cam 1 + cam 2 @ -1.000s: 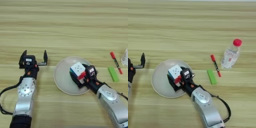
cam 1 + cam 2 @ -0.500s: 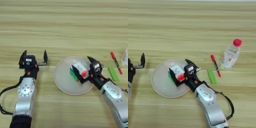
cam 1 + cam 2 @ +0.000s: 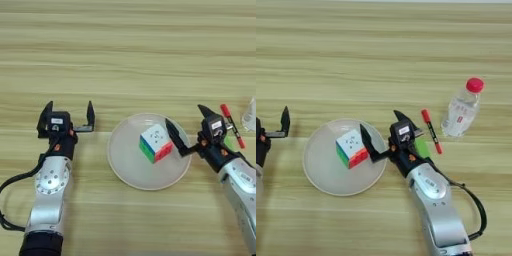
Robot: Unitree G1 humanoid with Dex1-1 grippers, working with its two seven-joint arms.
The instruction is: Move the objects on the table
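The puzzle cube (image 3: 156, 143), showing white, green and red faces, lies on the round white plate (image 3: 125, 162) near the table's front. My right gripper (image 3: 189, 122) stands open just right of the cube, one finger close beside the cube's right edge and nothing held between the fingers. The clear bottle (image 3: 460, 109) with a red cap stands on the wooden table (image 3: 125, 50) further right. My left gripper (image 3: 69, 112) is parked open to the left of the plate, empty.
A red marker pen (image 3: 431, 131) lies between my right gripper and the bottle. A flat green block (image 3: 421, 147) is partly hidden behind the right gripper's body.
My right gripper, shut on the cube over the plate a second ago, has opened and drawn back to the right. The cube now rests on the plate. The left arm has not moved.
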